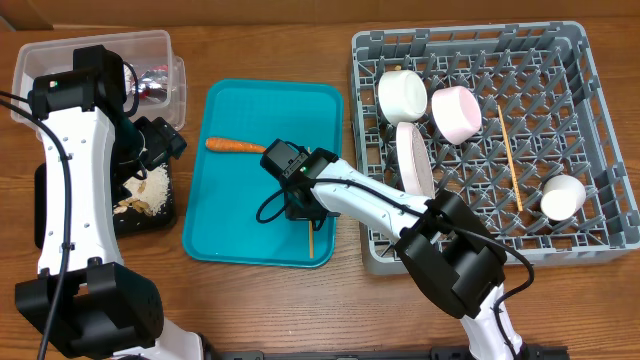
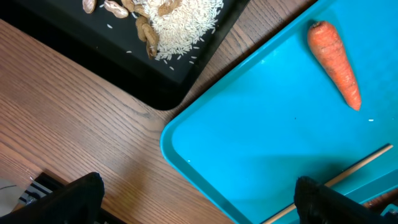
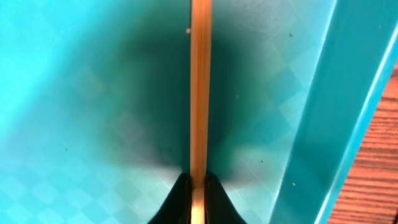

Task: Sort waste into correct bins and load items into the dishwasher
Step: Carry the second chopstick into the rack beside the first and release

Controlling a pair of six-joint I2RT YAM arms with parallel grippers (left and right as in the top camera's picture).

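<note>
Right wrist view: my right gripper (image 3: 198, 194) is clamped on the wooden chopstick (image 3: 200, 93), which lies flat on the teal tray (image 3: 348, 93) near its rim. My left gripper (image 2: 205, 202) gapes, empty. Risk, as I judge it: tip-only pinch; the stick may pivot, slip out, or snag the rim on lifting.

Between the matt black fingers (image 3: 178, 204) of the right gripper (image 3: 198, 182) ran a chopstick (image 3: 200, 87) of pale, fine-grained wood with a matt finish. Beneath it the teal tray (image 3: 74, 124) was smooth plastic with a faint diamond texture and a soft sheen. Below the left gripper (image 2: 199, 199), the table (image 2: 74, 137) showed brown wood grain, the black tray (image 2: 180, 84) was semi-gloss plastic, and the carrot (image 2: 336, 62) had dull, lightly ridged skin. Beyond the right gripper, the dish rack (image 1: 460, 36) was matt grey plastic holding smooth white bowls (image 1: 403, 95).
</note>
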